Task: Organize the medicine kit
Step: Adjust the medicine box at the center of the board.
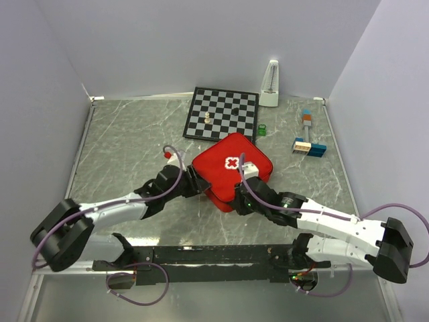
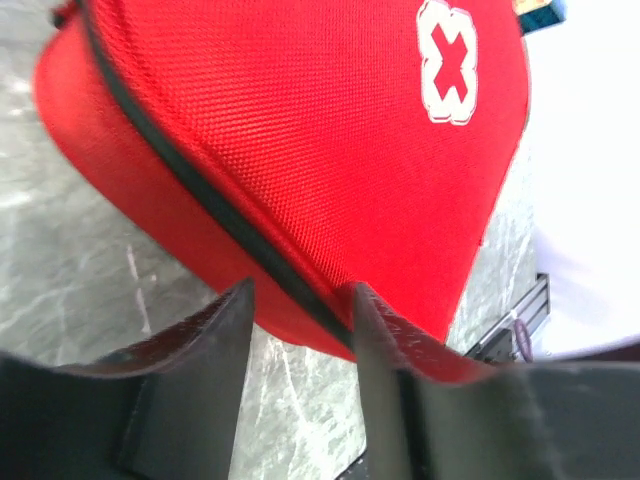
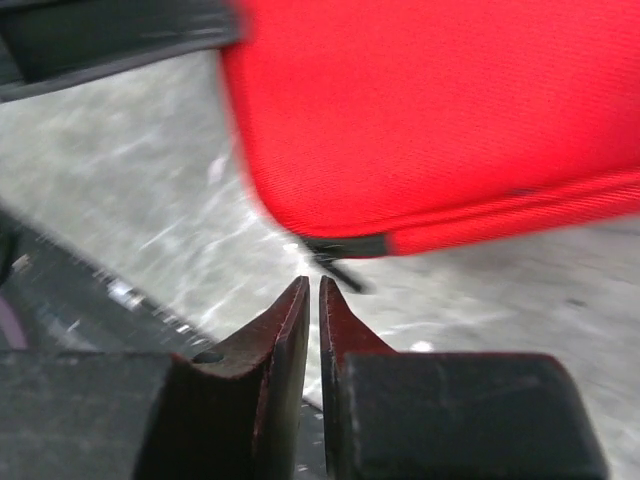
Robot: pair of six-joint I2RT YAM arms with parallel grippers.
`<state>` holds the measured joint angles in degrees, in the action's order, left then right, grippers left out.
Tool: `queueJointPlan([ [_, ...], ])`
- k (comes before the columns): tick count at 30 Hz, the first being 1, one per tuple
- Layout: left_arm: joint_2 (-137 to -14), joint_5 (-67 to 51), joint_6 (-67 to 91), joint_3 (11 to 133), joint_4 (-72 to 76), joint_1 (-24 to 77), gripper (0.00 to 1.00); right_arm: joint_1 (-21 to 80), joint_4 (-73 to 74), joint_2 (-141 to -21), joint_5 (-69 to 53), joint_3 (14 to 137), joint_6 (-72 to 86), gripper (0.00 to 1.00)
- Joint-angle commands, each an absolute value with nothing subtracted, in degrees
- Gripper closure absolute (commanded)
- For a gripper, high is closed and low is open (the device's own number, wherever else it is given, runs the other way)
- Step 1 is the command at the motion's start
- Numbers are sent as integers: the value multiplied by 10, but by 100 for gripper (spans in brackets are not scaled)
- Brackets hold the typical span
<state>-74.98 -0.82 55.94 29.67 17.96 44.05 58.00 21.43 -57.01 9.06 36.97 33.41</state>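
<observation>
L gripper point(image 2: 300, 290), jaws apart, straddles the zip edge of the medicine kit point(image 1: 221, 176) at the kit's 9 o'clock corner; whether it pinches the fabric can't be told. R gripper point(image 3: 312, 282), at the kit's 5 o'clock, has its 2 fingers pressed nearly together on nothing (the zip pull point(image 3: 340, 272) lies just past the tips). Kit is zipped, white cross up, mid table point(image 1: 120, 147), w/ the chessboard point(image 1: 222, 113) just beside it at 12 o'clock.

Grey marbled table point(image 1: 114, 147). Red medicine kit point(image 1: 231, 168) lies mid-table. Chessboard point(image 1: 222, 113) just behind kit; white metronome point(image 1: 270, 84) farther behind, rightward; coloured blocks point(image 1: 308, 144) right of kit, apart.
</observation>
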Motion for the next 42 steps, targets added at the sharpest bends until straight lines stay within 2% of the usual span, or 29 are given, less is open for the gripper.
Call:
queueJointPlan([
  [1,-680,-4,531,270,190,432,43,576,291,-551,207,399,342,84],
  [5,-643,-84,533,239,280,446,27,542,305,-533,232,409,333,78],
  [10,-650,-2,483,297,205,549,20,448,281,-528,186,412,302,69],
  [13,-699,-2,514,329,185,577,16,429,272,-535,186,416,290,67],
  [15,-727,-2,549,332,209,593,4,416,267,-540,180,423,287,67],
  [18,-756,37,580,324,254,632,4,404,263,-542,171,426,283,67],
  [23,-795,83,590,348,223,669,3,402,261,-546,167,428,272,67],
  [26,-805,82,605,338,250,674,24,401,253,-554,167,426,265,68],
  [27,-802,84,609,335,251,678,26,399,250,-559,172,425,264,68],
  [35,-827,149,637,326,287,700,30,380,236,-607,188,427,297,71],
  [39,-838,194,651,326,278,700,25,363,252,-581,221,427,325,61],
  [42,-824,207,657,304,293,693,22,336,250,-557,208,427,321,48],
])
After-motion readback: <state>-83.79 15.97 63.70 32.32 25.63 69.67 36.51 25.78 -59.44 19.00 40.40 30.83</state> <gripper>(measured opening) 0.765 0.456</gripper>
